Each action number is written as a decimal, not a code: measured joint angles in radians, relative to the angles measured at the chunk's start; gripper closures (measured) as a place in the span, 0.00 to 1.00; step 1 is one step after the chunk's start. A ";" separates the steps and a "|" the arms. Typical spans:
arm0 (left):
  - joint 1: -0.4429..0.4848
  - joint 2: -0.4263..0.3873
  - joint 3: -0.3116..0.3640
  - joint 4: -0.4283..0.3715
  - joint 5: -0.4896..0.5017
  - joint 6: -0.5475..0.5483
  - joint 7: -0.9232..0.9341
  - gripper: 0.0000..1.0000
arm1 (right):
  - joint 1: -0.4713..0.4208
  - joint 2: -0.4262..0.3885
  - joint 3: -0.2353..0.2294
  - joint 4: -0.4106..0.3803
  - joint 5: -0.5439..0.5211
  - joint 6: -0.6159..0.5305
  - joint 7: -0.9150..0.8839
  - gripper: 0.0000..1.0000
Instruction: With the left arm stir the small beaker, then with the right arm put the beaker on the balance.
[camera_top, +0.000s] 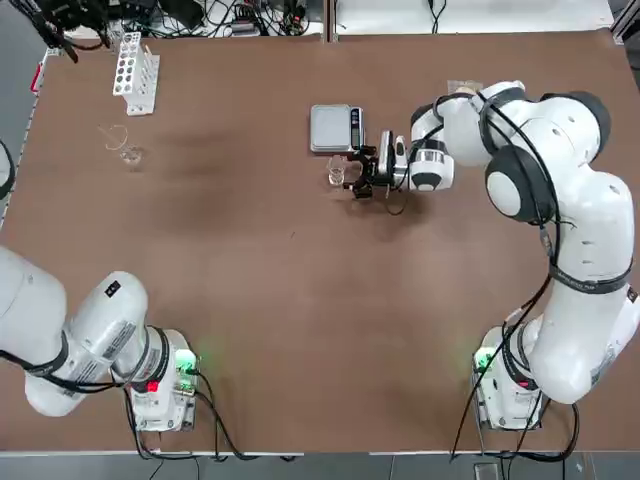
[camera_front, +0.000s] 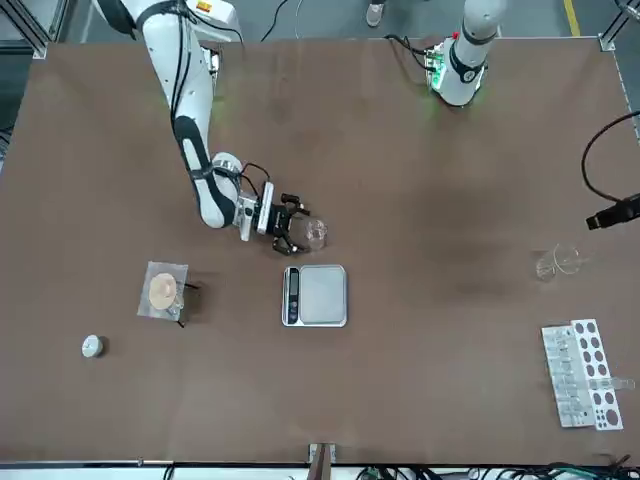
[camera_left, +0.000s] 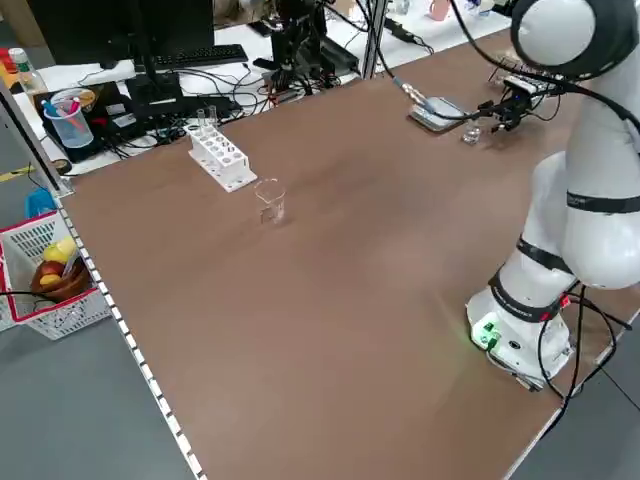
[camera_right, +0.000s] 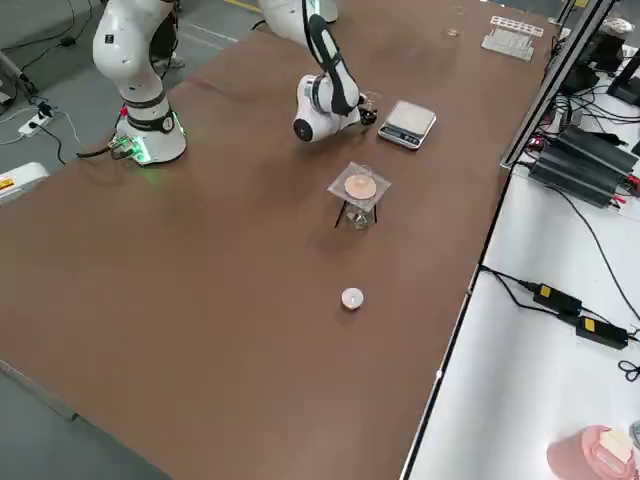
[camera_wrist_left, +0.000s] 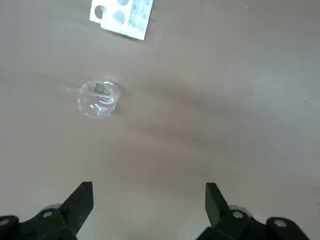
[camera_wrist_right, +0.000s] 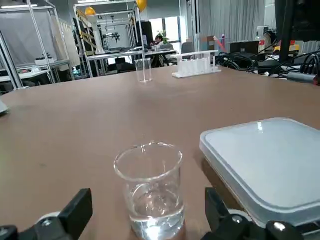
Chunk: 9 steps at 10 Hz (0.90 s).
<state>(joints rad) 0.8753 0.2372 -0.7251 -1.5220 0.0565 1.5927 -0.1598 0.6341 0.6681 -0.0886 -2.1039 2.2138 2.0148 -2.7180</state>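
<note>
While both arms show spread fingers, this is how the table lies, nearest first:
Left arm: folded back at the near left corner, its left gripper (camera_wrist_left: 149, 210) released and empty, looking down on bare table with a glass vessel (camera_wrist_left: 98, 98) beyond it.
Right arm: reaches from the near right toward the table's middle, held low and level.
Right gripper (camera_wrist_right: 148, 220): released, fingers wide on either side of the small beaker, not touching the glass.
Small beaker (camera_wrist_right: 149, 187): upright on the table, a little clear liquid in it, just beside the scale and nearer than it.
Scale (camera_top: 336, 128): bare plate, just beyond the beaker.
Far left: the glass vessel and a white tube rack (camera_top: 135, 72).
Step in hand: likely the right arm's grasp, ahead of the lift.
Next move: close gently on the glass, lift it upright, set it squarely on the plate without spilling.
</note>
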 joint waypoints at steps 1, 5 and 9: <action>-0.001 -0.007 0.001 0.000 -0.001 -0.002 0.000 0.01 | 0.006 0.000 0.000 0.003 0.003 0.000 0.000 0.00; -0.244 -0.015 0.196 0.001 -0.003 -0.002 0.000 0.01 | 0.023 0.006 0.000 0.003 0.008 0.000 -0.001 0.00; -0.565 -0.092 0.474 0.004 -0.004 -0.008 0.006 0.01 | 0.044 0.015 0.001 0.020 0.034 0.000 -0.002 0.00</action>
<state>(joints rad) 0.3105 0.1456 -0.2512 -1.5184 0.0522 1.5850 -0.1541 0.6780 0.6827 -0.0880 -2.0841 2.2480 2.0146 -2.7203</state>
